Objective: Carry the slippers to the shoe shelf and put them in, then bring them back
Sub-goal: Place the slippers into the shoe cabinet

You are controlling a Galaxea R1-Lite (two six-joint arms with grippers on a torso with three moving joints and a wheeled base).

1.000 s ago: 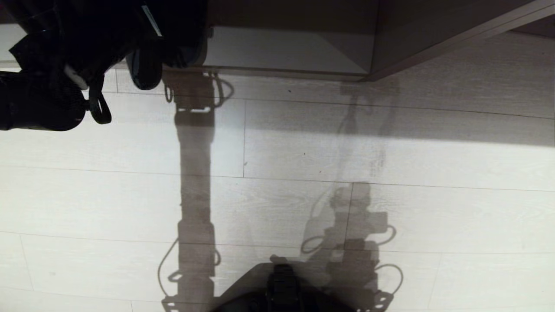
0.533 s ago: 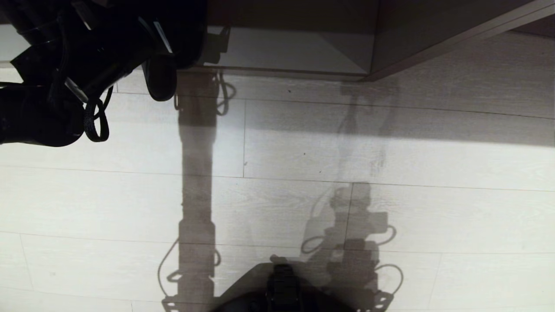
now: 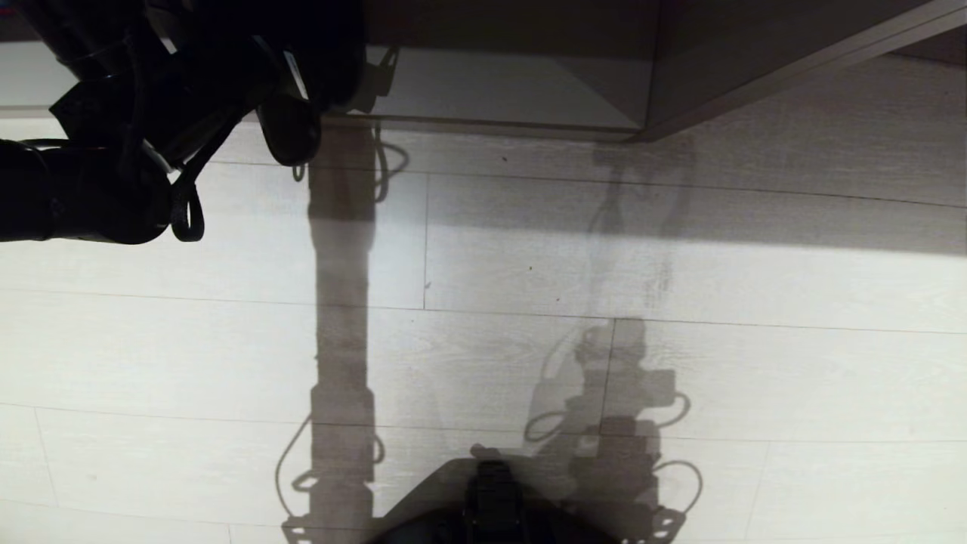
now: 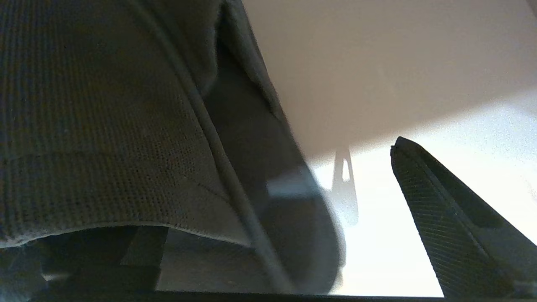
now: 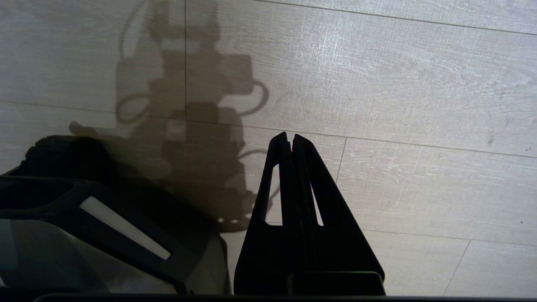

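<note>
My left gripper [image 3: 291, 87] hangs dark at the top left of the head view, in front of the shoe shelf [image 3: 491, 125]. A dark rounded slipper end [image 3: 291, 136] dangles below it. In the left wrist view the grey-blue waffle fabric of the slippers [image 4: 105, 126] covers one side and hides that finger. The other finger [image 4: 440, 218] stands well apart, with bright floor between it and the fabric, so the left gripper [image 4: 268, 144] is open. I cannot tell whether it carries one slipper or both. My right gripper [image 5: 289, 136] is shut and empty, pointing at the floor.
The shelf's pale bottom board [image 3: 514, 87] and its dark upright panel [image 3: 702, 68] run along the top of the head view. Light plank floor [image 3: 680, 287] spreads below, crossed by arm shadows. My own base [image 3: 495, 506] shows at the bottom centre.
The left arm has swung a little to the right along the shelf front and its wrist has turned. The hanging slipper end went with it. The right arm has not moved.
</note>
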